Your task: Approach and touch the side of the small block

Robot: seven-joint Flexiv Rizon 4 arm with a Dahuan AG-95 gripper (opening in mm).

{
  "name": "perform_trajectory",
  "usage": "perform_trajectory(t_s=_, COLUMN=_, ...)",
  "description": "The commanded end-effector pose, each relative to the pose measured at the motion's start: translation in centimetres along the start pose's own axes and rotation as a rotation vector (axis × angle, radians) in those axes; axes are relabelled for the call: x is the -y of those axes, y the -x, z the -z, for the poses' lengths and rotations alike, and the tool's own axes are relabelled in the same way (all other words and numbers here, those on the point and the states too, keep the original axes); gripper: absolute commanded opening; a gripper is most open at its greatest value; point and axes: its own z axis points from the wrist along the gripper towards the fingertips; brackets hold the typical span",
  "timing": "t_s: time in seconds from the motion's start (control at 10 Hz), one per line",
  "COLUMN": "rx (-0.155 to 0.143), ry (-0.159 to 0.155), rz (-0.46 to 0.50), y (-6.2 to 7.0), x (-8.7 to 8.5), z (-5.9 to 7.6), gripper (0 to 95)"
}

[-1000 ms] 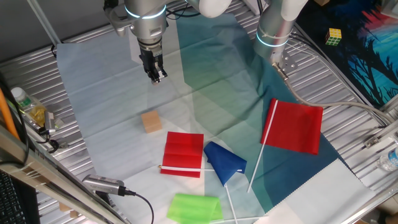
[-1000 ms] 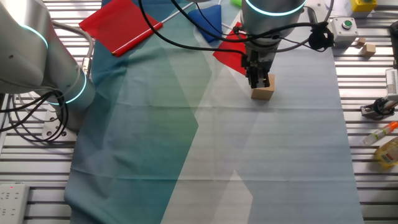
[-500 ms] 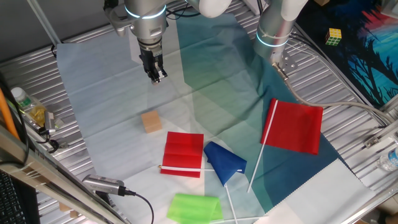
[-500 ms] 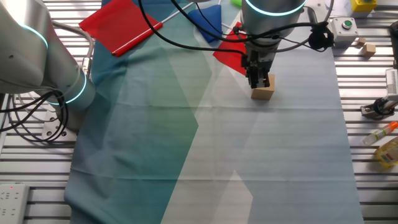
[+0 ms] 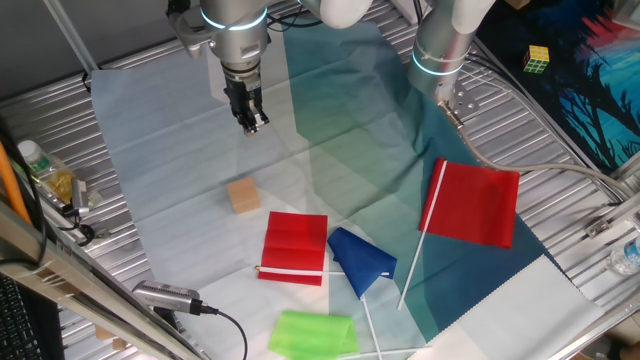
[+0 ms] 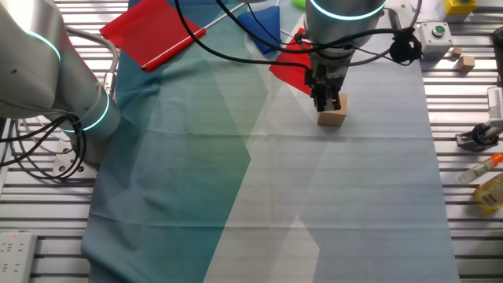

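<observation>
Nothing changed from half a second back: my black two-finger gripper (image 5: 250, 124) still hung over the pale blue-green cloth (image 5: 180, 150), jaws nearly together, holding nothing. The small tan wooden cube (image 5: 243, 195) sat apart from me, near the folded red cloth (image 5: 296, 246). No readable writing.

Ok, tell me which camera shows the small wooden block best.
The view with the green cloth: there the small block sits in the open on the pale cloth, its top and sides unobstructed, well apart from the claw. In the other view the block is partly overlapped by the claw.
</observation>
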Motion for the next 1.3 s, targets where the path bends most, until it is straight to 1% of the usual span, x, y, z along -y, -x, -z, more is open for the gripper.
perform_trajectory(t_s=0.1, rx=-0.001, ry=0.000, rz=0.000, y=0.0, x=0.0, z=0.0, gripper=0.0)
perform_trajectory(t_s=1.0, rx=-0.002, ry=0.001, rz=-0.005, y=0.0, x=0.0, z=0.0, gripper=0.0)
perform_trajectory(t_s=1.1, rx=-0.005, ry=0.003, rz=-0.006, y=0.3, x=0.1, z=0.2, gripper=0.0)
perform_trajectory(t_s=1.3, rx=-0.012, ry=0.008, rz=-0.007, y=1.3, x=0.6, z=0.7, gripper=0.0)
